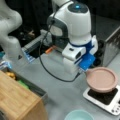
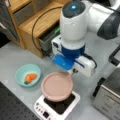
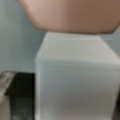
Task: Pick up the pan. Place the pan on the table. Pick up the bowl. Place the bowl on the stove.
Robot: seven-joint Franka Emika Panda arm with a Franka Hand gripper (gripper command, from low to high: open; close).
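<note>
Claw (image 2: 70,71) pinches the pan (image 2: 57,86) by its handle, lifted above the stove (image 2: 57,106); you see the bowl (image 2: 28,75) holding a carrot (image 2: 30,77) beside it on the table (image 2: 15,57).

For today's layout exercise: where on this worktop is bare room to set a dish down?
Bare grey table lies between the bowl and the wooden cabinet. It is crowded around the stove, with the pan at the gripper.

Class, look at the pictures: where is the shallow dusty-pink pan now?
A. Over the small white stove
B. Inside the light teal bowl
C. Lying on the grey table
A: in both front views the shallow dusty-pink pan sits over the small white stove's black top, at the pincer.
</note>
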